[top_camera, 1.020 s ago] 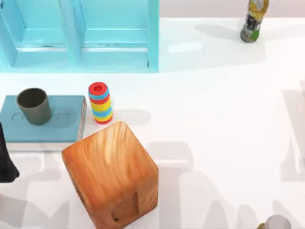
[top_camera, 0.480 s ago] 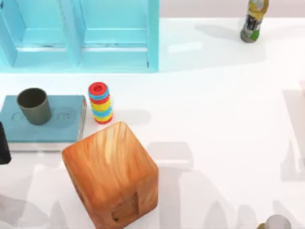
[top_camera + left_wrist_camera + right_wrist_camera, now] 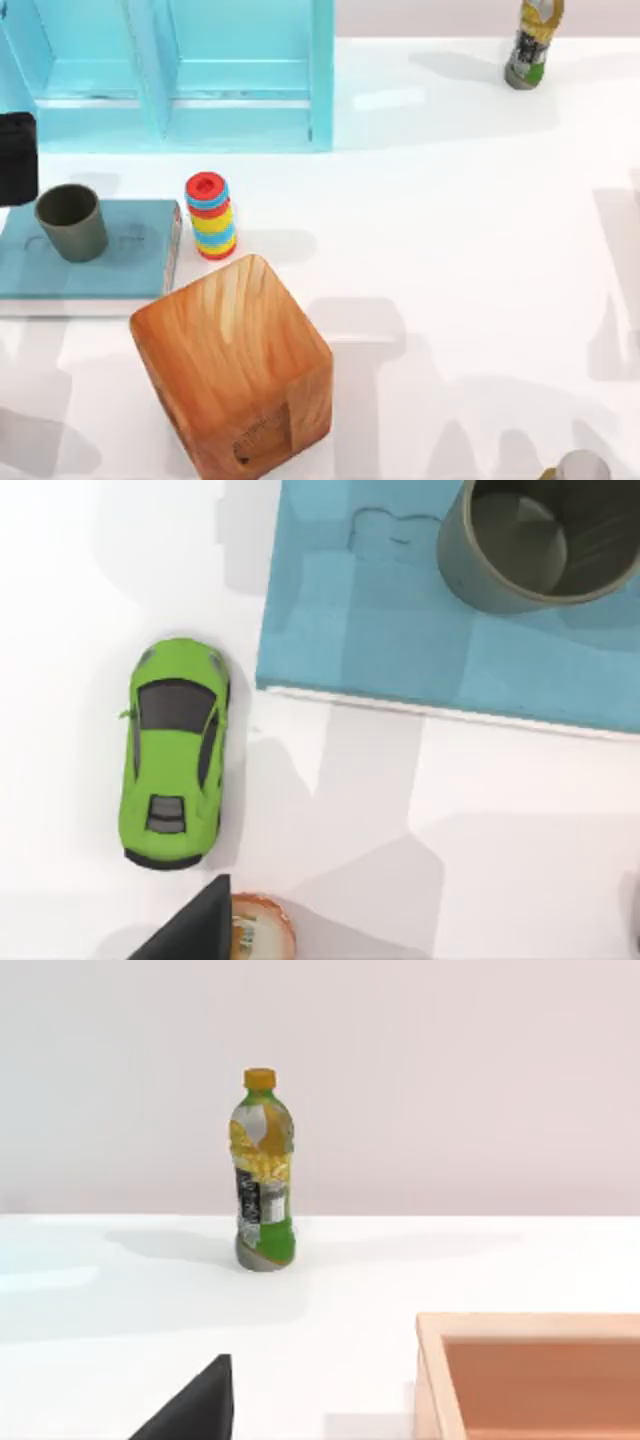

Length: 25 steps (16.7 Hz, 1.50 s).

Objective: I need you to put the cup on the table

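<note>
The cup point(image 3: 70, 222) is a small dark olive-grey tumbler standing upright on the left part of a flat light-blue slab point(image 3: 125, 265), which lies on the white table point(image 3: 450, 250). In the left wrist view the cup point(image 3: 535, 545) sits near one corner of the slab point(image 3: 400, 630), seen from above. My left gripper point(image 3: 16, 158) is a black shape at the table's left edge, just behind the cup and apart from it. A dark part of my right gripper point(image 3: 200, 1410) shows in the right wrist view, far from the cup.
A big wooden cube point(image 3: 235, 365) stands in front of the slab, with a stack of coloured rings point(image 3: 210, 215) to the slab's right. A turquoise shelf unit point(image 3: 180, 70) is at the back left and a bottle point(image 3: 530, 40) at the back right. A green toy car point(image 3: 172, 750) is beside the slab.
My left gripper has moved along the table's left edge from in front of the slab to behind the cup. The cup and the other things have stayed put.
</note>
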Motion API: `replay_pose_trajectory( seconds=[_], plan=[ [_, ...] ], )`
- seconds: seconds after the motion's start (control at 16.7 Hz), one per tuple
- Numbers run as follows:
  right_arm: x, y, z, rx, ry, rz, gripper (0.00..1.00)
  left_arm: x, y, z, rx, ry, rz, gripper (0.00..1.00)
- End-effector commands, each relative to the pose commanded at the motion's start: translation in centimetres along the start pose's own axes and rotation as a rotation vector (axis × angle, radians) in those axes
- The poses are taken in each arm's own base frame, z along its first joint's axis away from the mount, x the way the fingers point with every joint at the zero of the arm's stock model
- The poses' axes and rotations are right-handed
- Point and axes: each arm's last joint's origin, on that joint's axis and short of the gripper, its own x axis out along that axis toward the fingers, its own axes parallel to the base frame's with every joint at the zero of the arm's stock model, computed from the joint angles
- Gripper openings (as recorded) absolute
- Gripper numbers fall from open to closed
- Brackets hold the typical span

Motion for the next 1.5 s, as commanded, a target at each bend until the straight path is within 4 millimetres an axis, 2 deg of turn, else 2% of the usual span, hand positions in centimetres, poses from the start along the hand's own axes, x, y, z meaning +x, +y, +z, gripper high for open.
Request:
replay_pose_trajectory(
  seconds=[0.3, 0.48, 0.6, 0.84, 1.2, 1.32, 1.5],
  plan=[
    [0.0, 0.0, 0.0, 0.000, 0.000, 0.000, 1.00, 2.5, -3.0, 7.0, 0.049, 0.201, 0.008, 1.00],
    [0.0, 0.0, 0.0, 0.000, 0.000, 0.000, 1.00, 5.1, -5.0, 9.7, 0.091, 0.299, 0.015, 1.00],
    [0.0, 0.0, 0.0, 0.000, 0.000, 0.000, 1.00, 6.7, -6.2, 10.8, 0.117, 0.346, 0.018, 1.00],
    [0.0, 0.0, 0.0, 0.000, 0.000, 0.000, 1.00, 8.0, -7.2, 11.6, 0.141, 0.373, 0.015, 1.00],
    [0.0, 0.0, 0.0, 0.000, 0.000, 0.000, 1.00, 8.4, -6.8, 11.7, 0.138, 0.373, 0.016, 1.00],
    [0.0, 0.0, 0.0, 0.000, 0.000, 0.000, 1.00, 9.9, -6.2, 11.5, 0.140, 0.374, 0.016, 1.00],
    [0.0, 0.0, 0.0, 0.000, 0.000, 0.000, 1.00, 13.2, -5.6, 10.9, 0.141, 0.372, 0.015, 1.00]
  ],
)
